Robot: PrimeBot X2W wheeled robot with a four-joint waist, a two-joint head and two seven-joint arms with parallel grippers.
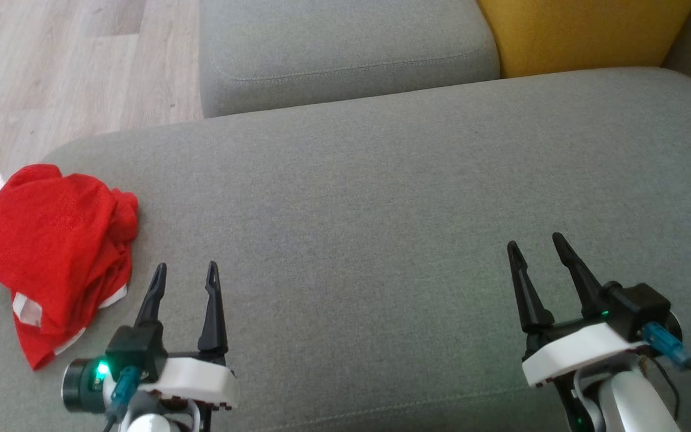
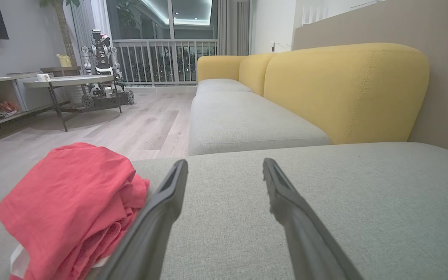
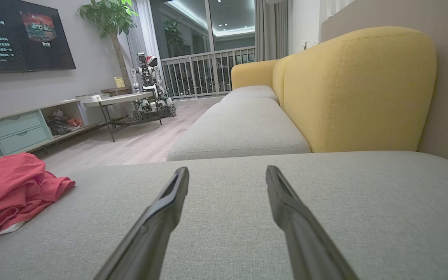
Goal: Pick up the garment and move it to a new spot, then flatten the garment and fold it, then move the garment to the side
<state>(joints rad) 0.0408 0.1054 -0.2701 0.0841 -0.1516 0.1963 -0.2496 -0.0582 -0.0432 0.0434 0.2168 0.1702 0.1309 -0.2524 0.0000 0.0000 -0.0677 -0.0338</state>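
Grey sofa seat (image 1: 381, 210), red garment (image 1: 51, 252) bunched at left edge, perhaps overhanging

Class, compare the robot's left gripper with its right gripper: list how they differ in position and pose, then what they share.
The left gripper sits close beside the red garment; the right gripper is far from it, over bare grey cushion. In the head view the left gripper points nearly straight up, while the right gripper leans toward the left. Both are open and hold nothing.
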